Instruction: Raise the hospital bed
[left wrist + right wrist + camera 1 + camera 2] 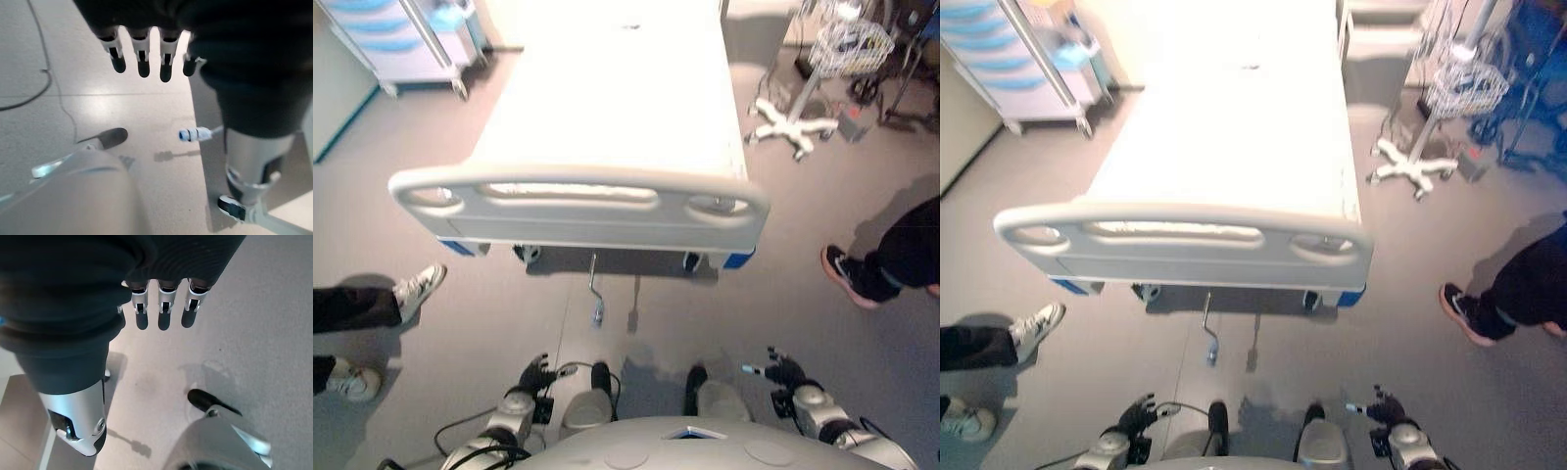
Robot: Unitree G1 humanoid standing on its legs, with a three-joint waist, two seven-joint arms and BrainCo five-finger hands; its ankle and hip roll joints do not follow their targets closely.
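Observation:
The white hospital bed (607, 108) lies ahead, its grey footboard (578, 211) nearest me. Under the foot end a metal crank (595, 292) hangs down toward the floor, and its shadow lies just to its right. My left hand (536, 375) hangs low at the lower left, short of the crank. In the left wrist view its fingers (143, 59) are straight and hold nothing, with a crank's white tip (194, 134) past them. My right hand (785, 372) hangs at the lower right, its fingers (164, 308) likewise straight and empty.
A person's white shoes (419, 288) stand at the left and another person's leg and red-soled shoe (854, 276) at the right. An IV stand base (793, 122) with a wire basket (850, 44) is right of the bed. A drawer cart (401, 39) is at upper left.

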